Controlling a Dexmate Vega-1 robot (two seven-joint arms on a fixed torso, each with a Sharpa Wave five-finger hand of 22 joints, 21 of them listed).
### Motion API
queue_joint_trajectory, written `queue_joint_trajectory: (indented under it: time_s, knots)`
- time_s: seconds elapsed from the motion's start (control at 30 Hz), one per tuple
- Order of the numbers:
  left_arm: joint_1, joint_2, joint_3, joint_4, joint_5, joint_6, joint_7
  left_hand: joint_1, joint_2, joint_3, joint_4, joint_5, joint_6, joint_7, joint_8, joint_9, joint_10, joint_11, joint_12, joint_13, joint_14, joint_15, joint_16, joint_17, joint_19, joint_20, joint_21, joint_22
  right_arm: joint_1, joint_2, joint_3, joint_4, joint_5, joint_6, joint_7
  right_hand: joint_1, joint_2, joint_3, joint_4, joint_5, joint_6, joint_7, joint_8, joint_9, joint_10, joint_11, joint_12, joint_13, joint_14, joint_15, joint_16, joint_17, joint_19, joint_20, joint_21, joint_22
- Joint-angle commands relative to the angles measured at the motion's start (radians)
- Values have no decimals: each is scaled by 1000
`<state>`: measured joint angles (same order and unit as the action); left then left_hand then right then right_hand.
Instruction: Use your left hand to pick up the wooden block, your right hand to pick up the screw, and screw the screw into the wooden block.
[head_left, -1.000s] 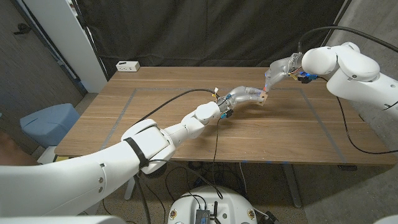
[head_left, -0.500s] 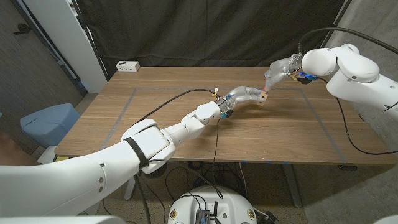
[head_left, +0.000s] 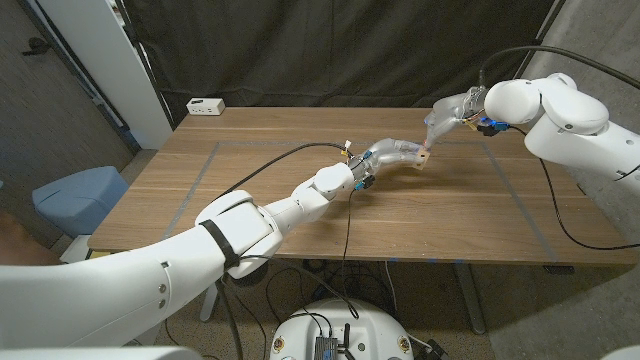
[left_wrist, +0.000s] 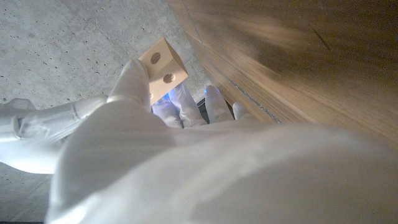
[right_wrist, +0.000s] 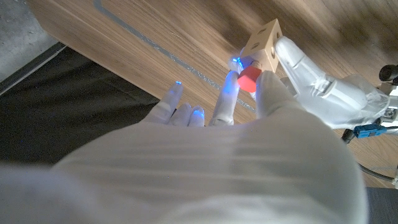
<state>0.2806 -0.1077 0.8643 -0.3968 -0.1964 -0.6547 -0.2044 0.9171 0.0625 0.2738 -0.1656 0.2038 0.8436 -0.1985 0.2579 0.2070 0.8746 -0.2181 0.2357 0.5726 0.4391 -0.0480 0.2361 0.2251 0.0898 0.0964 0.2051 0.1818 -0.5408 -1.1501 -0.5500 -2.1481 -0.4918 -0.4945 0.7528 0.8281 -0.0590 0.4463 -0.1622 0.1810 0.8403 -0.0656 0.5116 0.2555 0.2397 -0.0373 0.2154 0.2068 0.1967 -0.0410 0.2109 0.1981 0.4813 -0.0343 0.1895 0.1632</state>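
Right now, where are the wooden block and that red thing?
wooden block (left_wrist: 163, 66), left wrist view, on its face with two holes.
red screw head (right_wrist: 249, 78), right wrist view, on its red top.

I'm looking at a wooden desk (head_left: 250, 215) with pale tape lines (head_left: 203, 172) marked across its top. A white power strip (head_left: 205, 106) lies at the upper left of the frame, on the desk's far left corner. A black cable (head_left: 285, 156) trails over the middle.

Left robot hand (head_left: 400, 153) holds wooden block (head_left: 424, 159) against right robot hand's (head_left: 445, 113) screw (right_wrist: 249, 78).
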Motion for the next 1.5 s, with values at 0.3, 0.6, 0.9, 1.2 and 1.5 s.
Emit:
queue_joint_trajectory:
  time_s: [0.3, 0.6, 0.9, 1.2, 1.5]
  knots:
    - [-4, 0, 0, 3, -4, 4, -3, -2, 25, 22, 17, 4, 49, 17, 5, 3, 7, 1, 6, 3, 6, -88, -5, 4, 6, 1, 1, 2, 3, 16, -14, 2, -35, -12, -17, -14, 18, -5, 17, -4, 65, 4, 30, 2, 49, 0, 13, 2, 24, -38, 13, 5, 19, -7, 4, 3]
    - [-3, 2, -1, 3, -6, 7, -7, -2, 26, 23, 17, 5, 48, 18, 5, 3, 7, 2, 6, 2, 6, -88, -6, 4, 6, 2, 1, 2, 8, 29, -27, 6, -62, -25, -9, -38, 27, -14, 27, -5, 103, 13, 43, -5, 74, -3, 16, 1, 40, -40, 17, 6, 32, -10, 5, 3]
    - [-6, 0, 0, 7, -8, 14, -10, 0, 29, 25, 17, 6, 47, 16, 4, 3, 8, 2, 6, 2, 5, -86, -6, 4, 7, 3, 2, 2, 16, 41, -41, 10, -93, -43, 9, -63, 34, -24, 36, -5, 134, 16, 51, -12, 98, 0, 19, 0, 51, -41, 20, 7, 39, -9, 4, 3]
    - [-11, -2, 3, 11, -8, 26, -9, 1, 29, 27, 16, 6, 47, 17, 4, 3, 7, 2, 6, 3, 5, -85, -7, 4, 8, 4, 2, 2, 15, 47, -42, 17, -95, -42, 13, -84, 38, -31, 43, -5, 155, 20, 56, -17, 105, 1, 17, 0, 57, -41, 21, 8, 43, -9, 3, 3]
    - [-15, -4, 5, 14, -11, 39, -9, 0, 29, 27, 17, 7, 48, 18, 5, 3, 8, 2, 6, 2, 6, -85, -7, 3, 8, 3, 2, 2, 8, 55, -40, 22, -93, -44, -2, -111, 46, -41, 50, -5, 205, 20, 68, -26, 126, -13, 18, -1, 68, -45, 22, 7, 49, -6, 3, 4]
